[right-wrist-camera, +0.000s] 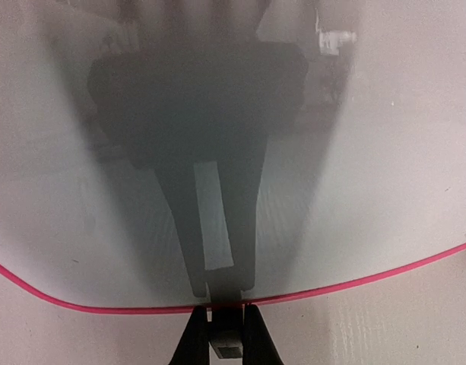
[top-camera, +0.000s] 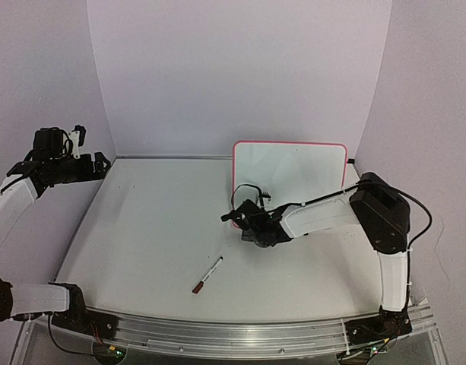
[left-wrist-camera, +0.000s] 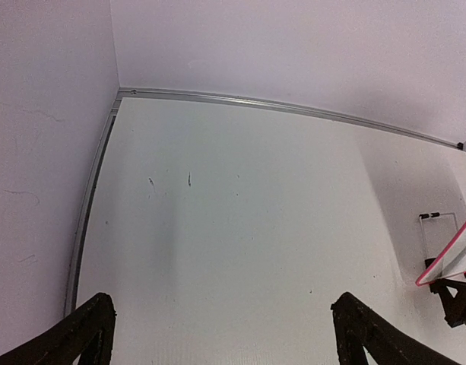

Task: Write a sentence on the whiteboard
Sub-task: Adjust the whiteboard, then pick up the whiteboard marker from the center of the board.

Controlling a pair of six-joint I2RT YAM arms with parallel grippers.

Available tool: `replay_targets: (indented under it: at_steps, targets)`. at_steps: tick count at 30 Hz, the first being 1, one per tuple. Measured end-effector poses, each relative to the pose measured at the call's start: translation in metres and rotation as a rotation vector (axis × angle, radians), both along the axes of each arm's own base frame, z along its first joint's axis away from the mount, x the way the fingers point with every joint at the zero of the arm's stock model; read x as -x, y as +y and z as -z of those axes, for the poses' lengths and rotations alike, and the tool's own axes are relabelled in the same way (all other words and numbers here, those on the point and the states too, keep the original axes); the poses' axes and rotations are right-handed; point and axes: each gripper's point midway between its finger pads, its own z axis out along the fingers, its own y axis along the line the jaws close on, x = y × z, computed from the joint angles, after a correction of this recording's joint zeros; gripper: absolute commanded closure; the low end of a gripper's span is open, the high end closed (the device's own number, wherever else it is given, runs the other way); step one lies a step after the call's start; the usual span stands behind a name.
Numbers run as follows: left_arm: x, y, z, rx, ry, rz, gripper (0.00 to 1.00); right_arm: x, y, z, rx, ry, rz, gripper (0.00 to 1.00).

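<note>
Nearest the arm bases, a marker (top-camera: 207, 275) lies flat on the white table (top-camera: 141, 228). It is slanted, with its dark red end toward the near left and its thin white barrel pointing far right. Nothing holds it, and it lies apart from both arms.

Further in, the right arm (top-camera: 324, 215) bends at its elbow and stretches leftward, low over the table. This brings the right fingers (right-wrist-camera: 226, 313) to the lower edge of the whiteboard (top-camera: 290, 176), near its left corner. In the right wrist view those fingers are drawn close together with only a narrow slot between them. Their tips meet the pink-red frame (right-wrist-camera: 103, 308) along the board's bottom edge. A small grey block sits in the slot; it may be the arm's own hardware rather than something held, but the view is too tight to tell. The glossy white face above the tips mirrors the fingers and the dark wrist behind them.

The whiteboard stands upright at the back right of the table, close to the rear wall, with its face turned toward the arms.

At the far left edge of the table the left arm (top-camera: 20, 201) is raised. The left fingers (left-wrist-camera: 223, 300) are spread wide, holding nothing, with bare table between them. A corner of the pink-red frame shows at the right edge of that wrist view.
</note>
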Motion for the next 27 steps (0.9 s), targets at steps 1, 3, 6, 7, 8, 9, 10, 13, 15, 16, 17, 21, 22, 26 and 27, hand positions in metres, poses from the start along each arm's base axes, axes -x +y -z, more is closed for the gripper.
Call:
replay_targets:
  at_steps: [1,3,6,7,8,9,10,13,15,16,17,21,22,26,27]
  targets:
    - [0.0,0.0,0.0,0.0,0.0,0.0,0.0,0.0,0.002,0.0,0.0,-0.003,0.013,1.0]
    - [0.0,0.0,0.0,0.0,-0.001,0.0,0.01,0.001,0.005,0.0,-0.005,-0.005,0.038,1.0]
    - [0.001,0.0,-0.001,0.0,-0.004,0.0,0.0,0.002,0.01,0.0,-0.007,-0.009,0.067,1.0]
    - [0.001,0.0,-0.002,0.0,-0.006,0.0,0.0,0.002,0.012,0.0,-0.007,-0.011,0.073,1.0]
    - [0.001,0.0,-0.002,0.0,-0.007,0.0,0.0,0.002,0.013,0.0,-0.007,-0.012,0.078,1.0]
    - [0.001,0.0,-0.003,0.0,-0.008,0.0,0.01,0.003,0.016,0.0,-0.008,-0.014,0.08,1.0]
    - [0.001,0.0,-0.003,0.001,-0.008,0.0,0.01,0.003,0.018,-0.001,-0.008,-0.015,0.081,1.0]
    - [0.001,0.0,-0.003,0.002,-0.008,-0.001,0.01,0.008,0.025,-0.001,-0.013,-0.011,0.073,0.96]
    - [0.001,0.0,-0.003,0.002,-0.008,-0.001,0.01,0.011,0.027,-0.001,-0.012,-0.007,0.066,0.85]
    - [0.001,0.0,-0.003,0.002,-0.008,-0.002,0.01,0.012,0.028,-0.001,-0.012,-0.007,0.064,0.79]
    - [0.001,0.0,-0.003,0.002,-0.007,-0.003,0.01,0.013,0.029,-0.001,-0.014,-0.005,0.064,0.73]
    - [0.001,-0.002,0.001,-0.005,0.008,-0.003,0.03,0.019,0.033,0.001,-0.043,0.02,0.052,0.56]
    - [0.001,-0.004,0.005,-0.009,0.023,-0.001,0.03,0.023,0.033,0.001,-0.047,0.028,0.044,0.54]
    - [0.002,-0.034,0.027,-0.021,0.107,0.047,0.04,0.035,0.028,-0.018,-0.085,0.036,0.026,0.5]
    - [0.004,-0.045,0.032,-0.023,0.125,0.066,0.04,0.037,0.027,-0.025,-0.1,0.033,0.023,0.5]
